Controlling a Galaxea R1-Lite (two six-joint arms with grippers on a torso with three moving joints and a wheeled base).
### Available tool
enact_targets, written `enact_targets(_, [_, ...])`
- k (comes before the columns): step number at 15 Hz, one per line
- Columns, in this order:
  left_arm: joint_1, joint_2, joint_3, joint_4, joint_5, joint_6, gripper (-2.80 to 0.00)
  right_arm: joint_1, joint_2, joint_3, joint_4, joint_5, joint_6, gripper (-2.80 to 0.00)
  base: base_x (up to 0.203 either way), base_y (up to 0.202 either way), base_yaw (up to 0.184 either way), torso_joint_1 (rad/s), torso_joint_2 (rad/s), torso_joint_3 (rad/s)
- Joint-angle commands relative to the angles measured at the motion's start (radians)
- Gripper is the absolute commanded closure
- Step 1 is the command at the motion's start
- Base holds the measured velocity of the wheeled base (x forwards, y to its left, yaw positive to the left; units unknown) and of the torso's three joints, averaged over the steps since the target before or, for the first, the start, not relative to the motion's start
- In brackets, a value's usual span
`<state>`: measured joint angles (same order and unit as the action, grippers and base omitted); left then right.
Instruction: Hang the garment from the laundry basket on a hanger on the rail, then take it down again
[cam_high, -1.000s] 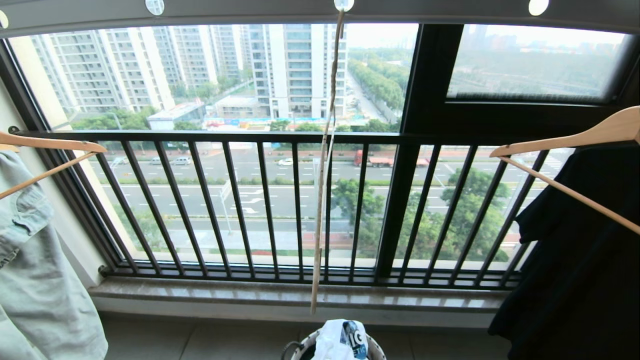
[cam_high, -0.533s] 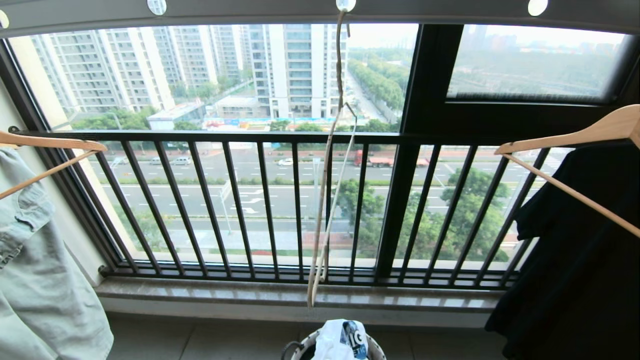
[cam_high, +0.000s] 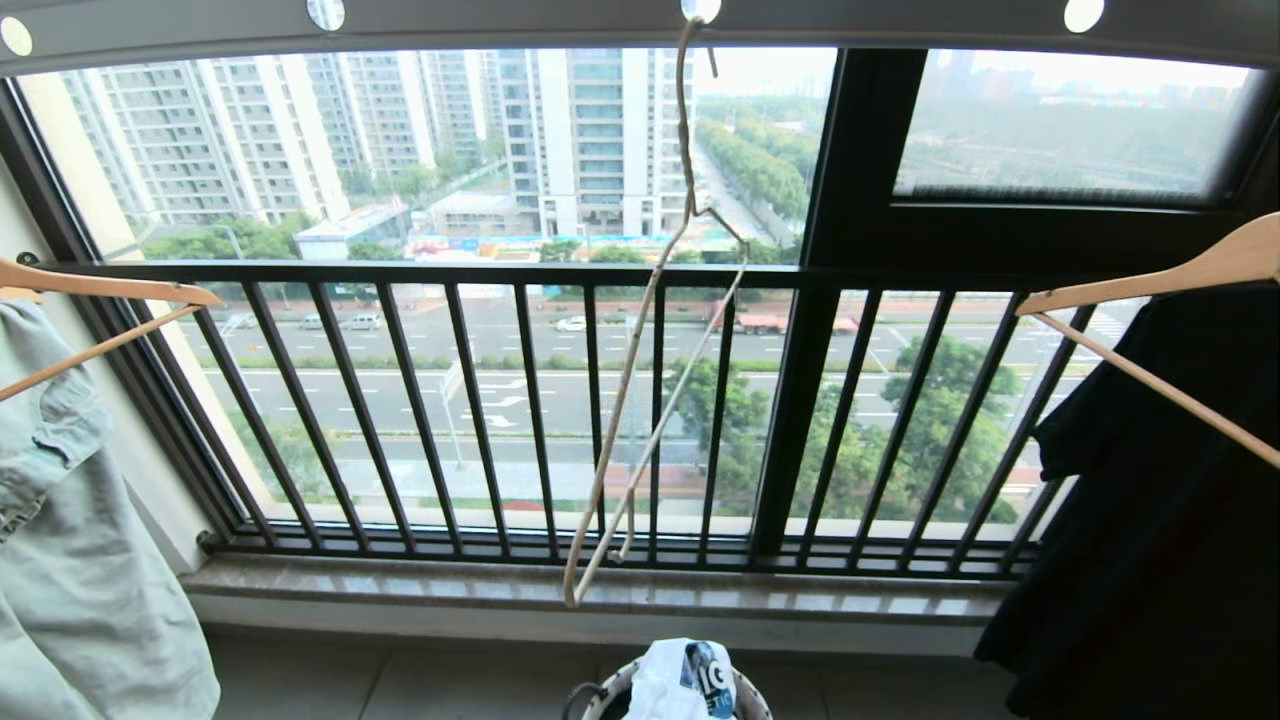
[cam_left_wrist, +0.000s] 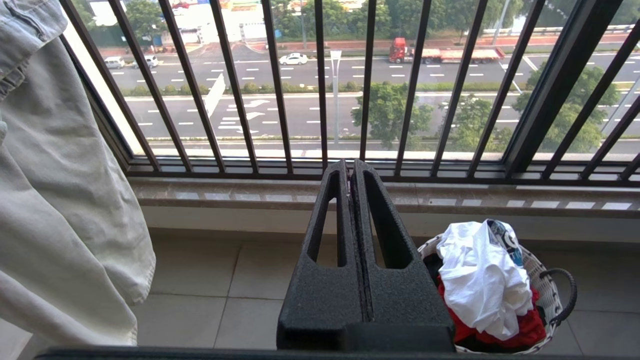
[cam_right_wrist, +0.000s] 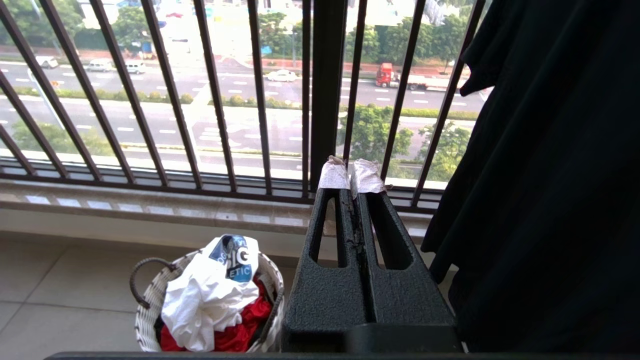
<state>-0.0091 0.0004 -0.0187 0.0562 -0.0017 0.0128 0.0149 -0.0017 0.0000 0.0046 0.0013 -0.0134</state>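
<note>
1. Since the earlier frames, the hanger (cam_high: 655, 300) is seen turned on its hook: it was nearly edge-on and is now more open to the head view, its lower end swung toward the left.
2. One thin cream-white hanger is counted, hooked into a round hole of the rail (cam_high: 520, 20) at the middle of its visible stretch, and it carries nothing.
3. Two wooden hangers are counted: one (cam_high: 100, 300) at the left end of the rail's visible stretch over a pale denim garment (cam_high: 80, 560), one (cam_high: 1150, 290) at the right end over a black garment (cam_high: 1150, 520).
4. One laundry basket (cam_right_wrist: 150, 310) is seen on the tiled floor (cam_left_wrist: 240, 280), below the hanger and close to the window sill (cam_high: 600, 590).
5. One garment (cam_right_wrist: 205, 295) is found crumpled on top of the basket, its blue print upward, with red cloth (cam_right_wrist: 240, 330) beneath it.
6. Two grippers are counted, neither visible from the head.
7. The left gripper (cam_left_wrist: 350, 167) is held level, pointed at the window railing (cam_high: 500, 400), its fingers pressed together and empty.
8. The right gripper (cam_right_wrist: 351, 172) is held the same way beside the black garment, its taped fingertips (cam_right_wrist: 334, 175) touching and nothing gripped.
</note>
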Motion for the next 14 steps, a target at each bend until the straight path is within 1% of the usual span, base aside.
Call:
enact_targets(1, [0.0,0.0,0.0,0.001,0.0,0.0,0.0,0.0,0.002,0.0,0.0,0.0,0.0,0.0,0.0,0.0,0.0,0.0,0.0,0.0])
enact_targets(14, [0.0,0.0,0.0,0.001,0.0,0.001,0.0,0.0,0.002,0.0,0.0,-0.001,0.0,0.0,0.0,0.0,0.0,0.0,0.0,0.0])
